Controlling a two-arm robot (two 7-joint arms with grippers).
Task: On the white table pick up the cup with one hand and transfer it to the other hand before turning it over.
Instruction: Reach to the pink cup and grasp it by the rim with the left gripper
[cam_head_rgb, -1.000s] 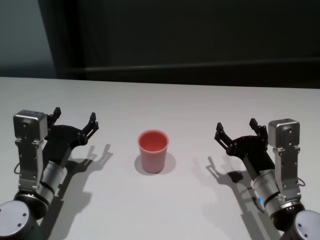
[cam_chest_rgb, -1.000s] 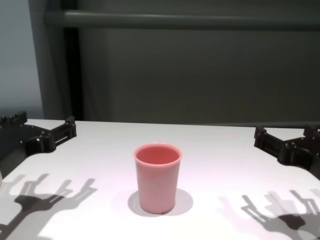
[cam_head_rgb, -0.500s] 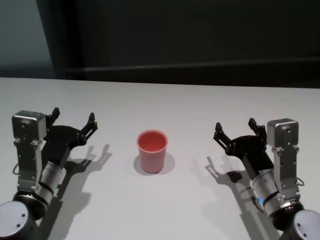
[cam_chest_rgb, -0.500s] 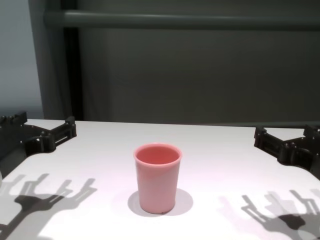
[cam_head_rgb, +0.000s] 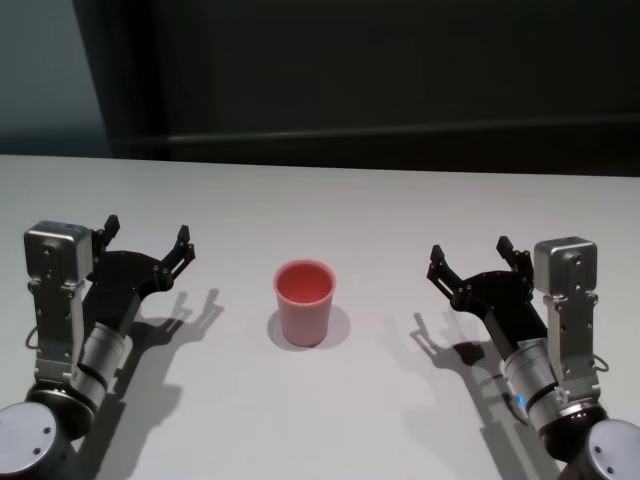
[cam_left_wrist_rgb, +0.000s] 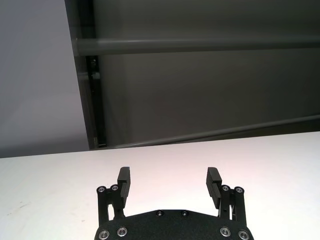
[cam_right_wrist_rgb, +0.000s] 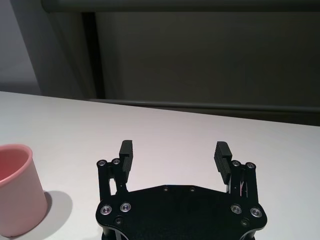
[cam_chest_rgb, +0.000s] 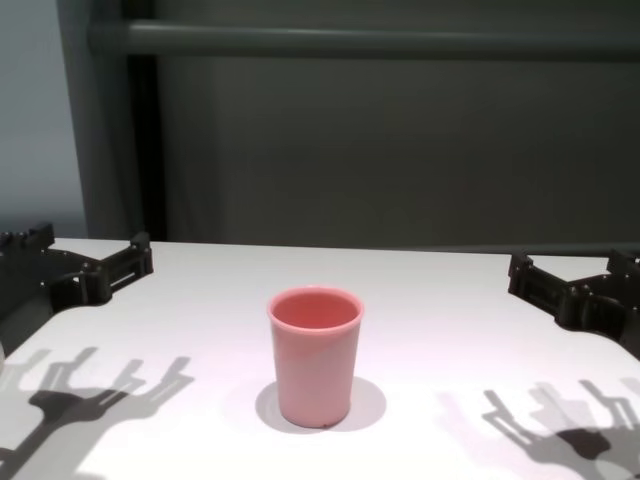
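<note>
Cup untouched between two spread grippers

Cup (cam_head_rgb: 304, 301) is seen standing upright, mouth up, on the white table (cam_head_rgb: 350, 210), roughly at the middle of the head view. It is touched by nothing, and its pale shadow is cast on the tabletop around its base. From the cup, the left gripper (cam_head_rgb: 146, 240) is found at about 9 o'clock and the right gripper (cam_head_rgb: 471, 259) at about 3 o'clock, both well apart from it. Each is held well above the table with its jaws spread wide and nothing between them; in the wrist views the two black fingers (cam_left_wrist_rgb: 124, 180) of the left one and those of the right one (cam_right_wrist_rgb: 126, 151) are seen parted over bare white surface.

No pick-up has been made yet, so the whole task appears to remain. Trouble is judged most likely at first contact: the tumbler looks light, smooth and tapered, so it could be nudged over or pushed away if one finger arrives first. A grip taken too near the rim could let it slip during the hand-over.
</note>
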